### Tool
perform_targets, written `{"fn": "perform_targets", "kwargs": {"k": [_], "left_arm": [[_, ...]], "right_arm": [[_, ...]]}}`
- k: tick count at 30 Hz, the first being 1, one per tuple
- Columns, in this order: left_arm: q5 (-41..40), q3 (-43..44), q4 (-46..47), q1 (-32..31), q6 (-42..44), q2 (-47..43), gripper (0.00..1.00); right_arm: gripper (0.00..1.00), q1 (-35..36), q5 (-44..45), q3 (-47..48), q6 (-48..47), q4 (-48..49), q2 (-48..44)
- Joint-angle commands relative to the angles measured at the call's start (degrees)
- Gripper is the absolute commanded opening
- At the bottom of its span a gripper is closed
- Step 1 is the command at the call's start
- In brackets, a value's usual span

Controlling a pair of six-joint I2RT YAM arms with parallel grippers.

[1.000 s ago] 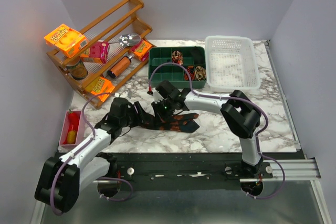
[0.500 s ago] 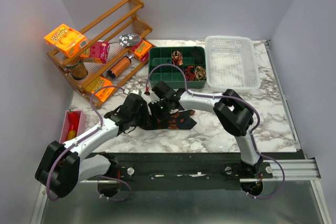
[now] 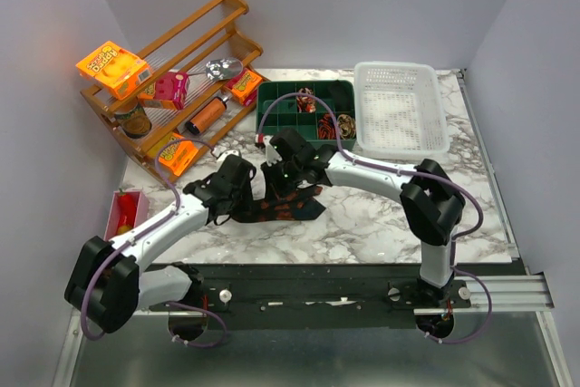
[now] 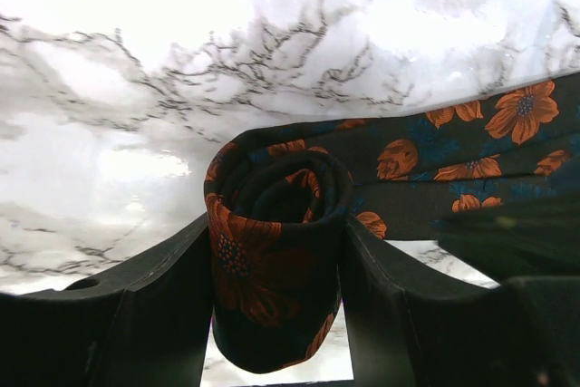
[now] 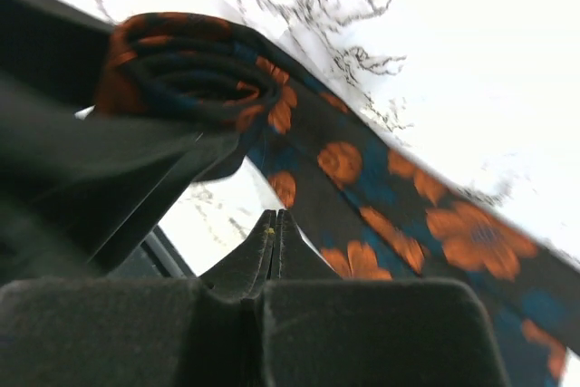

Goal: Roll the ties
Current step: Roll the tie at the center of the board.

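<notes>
A dark tie with orange flowers (image 3: 288, 208) lies on the marble table in front of both arms. One end is rolled into a coil (image 4: 276, 251), and my left gripper (image 4: 276, 314) is partly open around that coil, one finger (image 4: 154, 305) on each side. The unrolled tail (image 4: 453, 160) runs off to the right. My right gripper (image 5: 275, 215) is shut and empty, hovering just above the flat tail (image 5: 390, 206) next to the coil (image 5: 195, 65). In the top view the left gripper (image 3: 245, 189) and right gripper (image 3: 279, 183) are close together over the tie.
A green divided tray (image 3: 272, 101) behind the grippers holds rolled ties (image 3: 344, 124). A white mesh basket (image 3: 399, 106) stands at the back right. A wooden rack (image 3: 172, 88) with orange packets and cans is at the back left, and a red bin (image 3: 125, 215) at the left edge.
My left gripper has barely moved from its place at the coil, and the tie's loose tail has grown shorter. My right gripper has shifted slightly back.
</notes>
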Motion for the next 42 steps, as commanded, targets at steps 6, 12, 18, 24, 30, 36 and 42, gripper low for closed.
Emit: {"fn": "perform_targets", "kwargs": {"k": [6, 12, 18, 24, 30, 36, 42], "left_arm": [[-11.9, 7.1, -10.8, -3.4, 1.1, 6.0, 0.62], [-16.7, 10.2, -14.7, -7.2, -0.6, 11.0, 0.62], [-20.4, 15.7, -19.8, -11.1, -3.6, 18.3, 0.63], [-20.1, 20.0, -20.8, -15.0, -5.8, 26.1, 0.66], [-19.9, 23.3, -21.3, -17.0, -7.3, 30.0, 0.75], [-19.2, 25.5, -20.6, -17.3, -7.2, 29.1, 0.77], [-20.2, 25.9, -22.3, -17.3, -6.0, 30.6, 0.76]], "right_arm": [[0.02, -3.7, 5.6, -4.8, -1.8, -3.6, -5.0], [0.02, -6.0, 6.1, -7.8, -2.2, -3.6, -6.1], [0.02, -7.5, 6.4, -9.1, -2.3, -3.5, -6.5], [0.02, -8.1, 6.5, -10.3, -2.3, -3.3, -6.9], [0.02, -8.9, 6.6, -11.5, -2.4, -3.0, -7.7], [0.02, -9.0, 6.2, -12.0, -2.4, -2.6, -7.5], [0.02, -9.5, 6.7, -13.3, -2.2, -2.4, -8.4]]}}
